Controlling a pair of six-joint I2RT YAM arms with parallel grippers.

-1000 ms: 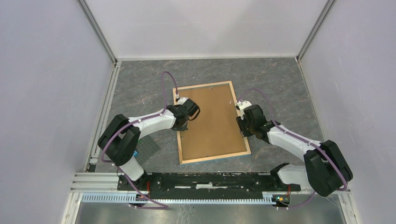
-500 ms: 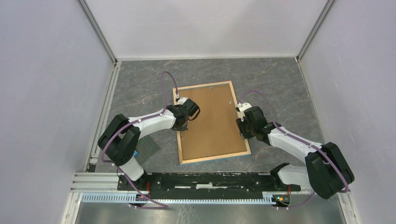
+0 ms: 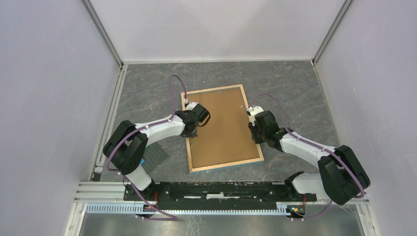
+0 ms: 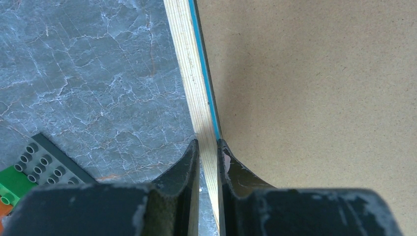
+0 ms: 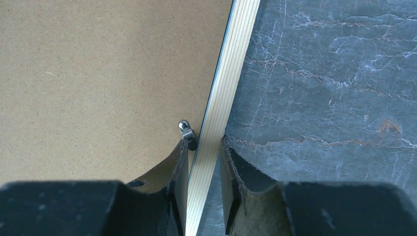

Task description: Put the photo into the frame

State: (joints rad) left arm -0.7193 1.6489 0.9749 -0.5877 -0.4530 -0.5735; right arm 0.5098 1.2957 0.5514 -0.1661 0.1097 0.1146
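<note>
A grey brick plate (image 3: 156,156) lies left of the frame (image 3: 226,164), by its near corner. The left gripper (image 4: 206,147) pinches the frame's left rail. The right gripper (image 5: 204,145) has a finger on each side of the right rail; I cannot tell if it squeezes. The frame lies flat, wood side up, with a brown board (image 3: 221,128) inside.

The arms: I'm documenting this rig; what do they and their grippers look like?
The left arm and right arm have white shells between black joints, each trailing a purple cable. The left gripper and right gripper are black, with tapered, scuffed fingers.
</note>
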